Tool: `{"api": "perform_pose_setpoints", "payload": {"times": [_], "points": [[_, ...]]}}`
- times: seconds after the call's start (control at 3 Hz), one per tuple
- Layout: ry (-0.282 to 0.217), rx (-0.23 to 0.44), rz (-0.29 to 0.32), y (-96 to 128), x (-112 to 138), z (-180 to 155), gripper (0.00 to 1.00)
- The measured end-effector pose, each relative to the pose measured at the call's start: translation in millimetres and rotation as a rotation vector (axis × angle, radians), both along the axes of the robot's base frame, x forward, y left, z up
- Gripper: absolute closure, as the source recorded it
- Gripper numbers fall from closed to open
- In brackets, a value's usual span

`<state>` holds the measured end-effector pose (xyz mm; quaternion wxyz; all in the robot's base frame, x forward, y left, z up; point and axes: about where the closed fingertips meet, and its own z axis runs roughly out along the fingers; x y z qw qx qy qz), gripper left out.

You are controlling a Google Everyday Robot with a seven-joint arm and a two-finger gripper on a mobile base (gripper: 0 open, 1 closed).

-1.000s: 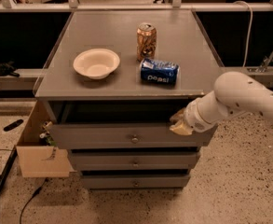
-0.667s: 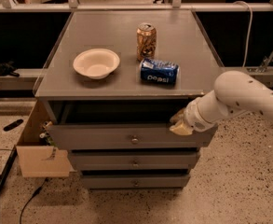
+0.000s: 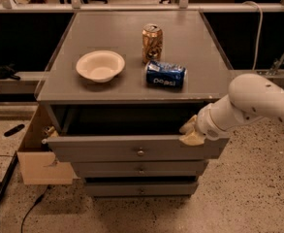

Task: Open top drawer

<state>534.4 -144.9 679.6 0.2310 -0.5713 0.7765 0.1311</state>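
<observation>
The grey cabinet (image 3: 132,89) has three drawers. The top drawer (image 3: 107,149) is pulled out toward me, its dark inside showing under the cabinet top, with a small round metal knob (image 3: 140,152) at the centre of its front. My gripper (image 3: 190,132) sits at the drawer's right end, on the top edge of the front panel, at the end of my white arm (image 3: 258,103) reaching in from the right.
On the cabinet top stand a white bowl (image 3: 100,65), an upright tan can (image 3: 151,43) and a blue Pepsi can (image 3: 165,74) on its side. Two narrower drawers (image 3: 140,169) sit below. A cardboard box (image 3: 35,154) stands at the cabinet's left. A black cable (image 3: 1,198) lies on the speckled floor.
</observation>
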Motion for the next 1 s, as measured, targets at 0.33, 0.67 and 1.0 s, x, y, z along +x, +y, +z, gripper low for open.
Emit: {"api": "perform_pose_setpoints", "payload": {"times": [0.33, 0.67, 1.0], "points": [[0.000, 0.000, 0.000, 0.0, 0.0, 0.0, 0.75], [0.000, 0.000, 0.000, 0.0, 0.0, 0.0, 0.51], [0.000, 0.000, 0.000, 0.1, 0.0, -0.1, 0.28]]}}
